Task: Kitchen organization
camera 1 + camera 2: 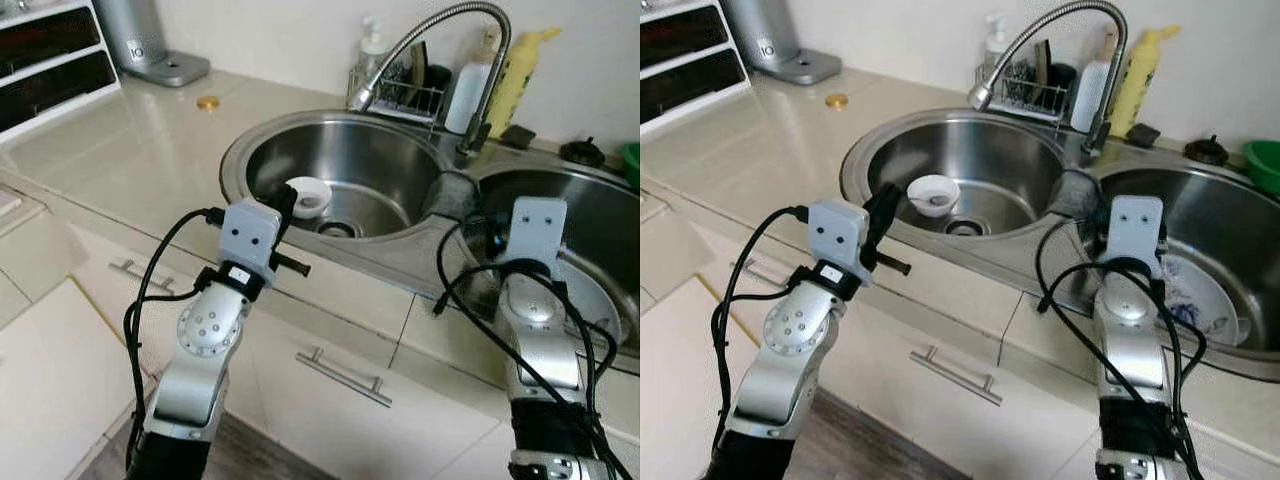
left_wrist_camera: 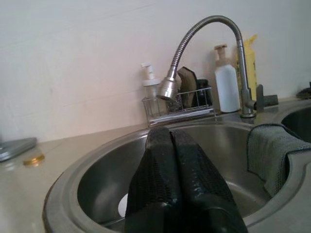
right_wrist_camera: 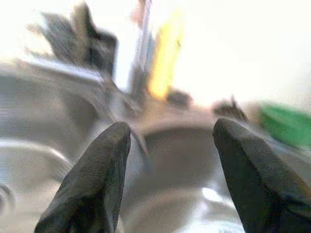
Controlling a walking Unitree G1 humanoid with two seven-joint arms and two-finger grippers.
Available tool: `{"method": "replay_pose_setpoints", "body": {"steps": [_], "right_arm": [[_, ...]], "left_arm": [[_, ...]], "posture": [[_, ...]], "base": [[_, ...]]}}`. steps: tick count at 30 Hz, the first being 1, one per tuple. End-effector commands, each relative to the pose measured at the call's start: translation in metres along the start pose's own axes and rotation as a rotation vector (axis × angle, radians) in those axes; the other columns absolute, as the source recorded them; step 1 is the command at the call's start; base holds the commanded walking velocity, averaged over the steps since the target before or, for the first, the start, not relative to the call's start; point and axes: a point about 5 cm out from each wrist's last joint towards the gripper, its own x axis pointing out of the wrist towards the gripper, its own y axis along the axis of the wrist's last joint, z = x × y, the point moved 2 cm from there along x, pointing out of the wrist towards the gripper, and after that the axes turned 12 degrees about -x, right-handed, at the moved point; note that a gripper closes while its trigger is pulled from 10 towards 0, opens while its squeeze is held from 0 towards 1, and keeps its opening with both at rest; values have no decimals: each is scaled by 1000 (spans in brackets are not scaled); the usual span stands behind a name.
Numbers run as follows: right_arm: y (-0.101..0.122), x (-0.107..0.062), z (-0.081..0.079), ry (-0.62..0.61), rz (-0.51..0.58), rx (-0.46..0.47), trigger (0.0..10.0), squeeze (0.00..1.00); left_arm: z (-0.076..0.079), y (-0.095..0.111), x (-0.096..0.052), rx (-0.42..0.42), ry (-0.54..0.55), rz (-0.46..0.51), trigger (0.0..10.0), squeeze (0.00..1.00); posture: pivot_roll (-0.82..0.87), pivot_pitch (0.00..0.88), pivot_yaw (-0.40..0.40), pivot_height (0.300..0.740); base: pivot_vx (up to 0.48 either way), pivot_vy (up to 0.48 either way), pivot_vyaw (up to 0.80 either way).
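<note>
Two steel basins sit side by side in the beige surface (image 1: 120, 150), and the faucet (image 1: 440, 30) between them at the back is the landmark. Left basin (image 1: 380, 160): lies below the faucet's spout, with a small white bowl (image 1: 933, 194) on its floor beside the drain. Right basin (image 1: 1230, 215): on the other side of the faucet, with a patterned plate (image 1: 1195, 295) lying tilted inside at the near wall. Grey cloth (image 2: 269, 150) drapes over the divider between the basins, in front of the faucet base.

Left gripper (image 2: 177, 182): fingers pressed together, holding nothing, hovering over the near rim of the left basin and pointed toward the faucet (white bowl partly hidden behind the fingers in the wrist view). Right gripper (image 3: 172, 179): fingers spread wide, empty, over the near edge of the right basin; its wrist view is badly blurred.

Behind the faucet: wire rack (image 1: 400, 95) with brushes, a white pump bottle (image 1: 372, 45) left of it, a white bottle (image 1: 468, 90) and a yellow bottle (image 1: 520, 75) at the faucet base. Green bowl (image 1: 1262, 165) at the far right of the faucet, with a black drain plug (image 1: 1212, 150) just before it. Small gold lid (image 1: 207, 102) well left of the faucet on the surface, and a grey appliance (image 1: 145, 40) farther left at the wall. Cabinet drawers with metal handles (image 1: 345, 375) run below the basins.
</note>
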Motion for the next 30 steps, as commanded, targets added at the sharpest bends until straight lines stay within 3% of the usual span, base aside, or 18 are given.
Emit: {"method": "replay_pose_setpoints", "body": {"steps": [1,2,3,4,10,18,26,30], "right_arm": [[10,-4,0,2,51,-5,10000,1000],[19,-12,-2,10,106,-29,10000,925],[25,-18,-3,8,140,-54,10000,78],[26,-21,-4,14,151,-56,10000,0],[23,-35,-9,50,151,-57,10000,0],[21,-44,-13,73,141,-60,10000,0],[22,-45,-13,77,142,-44,10000,0],[22,-46,-12,74,141,-41,10000,0]], "left_arm": [[2,1,1,-8,-6,-3,10000,0],[1,1,1,-8,-5,-3,10000,0],[1,1,1,-9,-4,-3,10000,0],[1,1,1,-9,-4,-4,10000,0],[0,1,1,-11,-4,-5,10000,0],[2,1,2,-11,-12,-5,10000,0],[2,2,2,-8,-10,-1,10000,0],[1,2,2,-7,-11,2,10000,0]], "posture": [[109,0,-35,740],[103,0,-35,740],[103,0,-35,740],[103,0,-35,740],[97,0,-33,740],[95,0,-34,740],[95,0,-36,740],[93,0,-36,740]], "base": [[0,0,0],[0,0,0],[0,0,0],[0,0,0],[0,81,0],[0,458,0],[0,480,-800],[0,83,-800]]}}
